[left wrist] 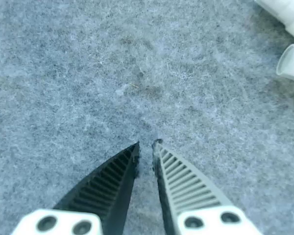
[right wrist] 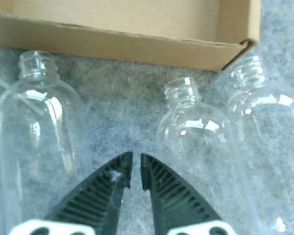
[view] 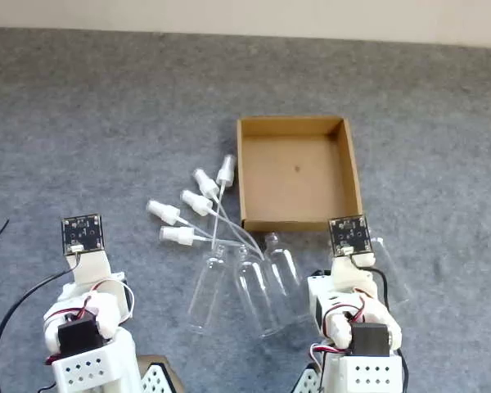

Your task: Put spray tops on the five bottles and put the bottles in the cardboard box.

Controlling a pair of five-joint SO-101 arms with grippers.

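Right tool (right wrist: 135,164): tips pressed nearly together, empty, low over grey carpeted desk (right wrist: 122,98), in gap between clear uncapped plastic bottle (right wrist: 39,127) and second clear bottle (right wrist: 196,142). Both lie flat, long axes running ahead of tool, necks toward brown cardboard box (right wrist: 127,46). Left tool (left wrist: 146,146) likewise nearly pressed together, empty. White spray tops (view: 195,201) lie between it and box. Likely: right arm nearer bottles, left nearer tops.

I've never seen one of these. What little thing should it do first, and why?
Probably open the right gripper and close in on the bottle just ahead of it. The bottles lie uncapped, the spray tops lie loose beside the box, the box holds nothing, and that gripper is shut and empty.
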